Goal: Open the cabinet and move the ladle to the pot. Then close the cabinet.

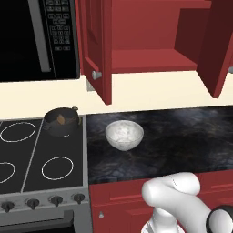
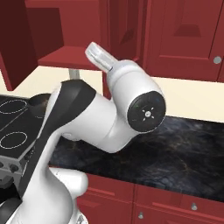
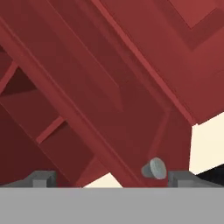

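While the gripper [image 3: 105, 178] stands spread just before the knob [image 3: 155, 168] of an open cabinet [image 1: 150, 61] door, closing looks like the step in hand: push the door's edge squarely and steadily. On the worktop [image 1: 182, 132] sits a bowl [image 1: 124, 134]; beyond, the ladle [image 1: 60, 119] rests in the pot [image 1: 62, 122].

A cream wall [image 1: 150, 93] backs the dark marble counter [image 1: 182, 136]; a black stovetop [image 1: 32, 157] sits left, microwave [image 1: 38, 38] above.

Small round dark grey metal pot [image 1: 62, 121] sits centre-left on the black stove [image 1: 27, 157], pale speckled glassy bowl [image 1: 124, 134] to its right, open dark red cabinet [image 1: 150, 43] above
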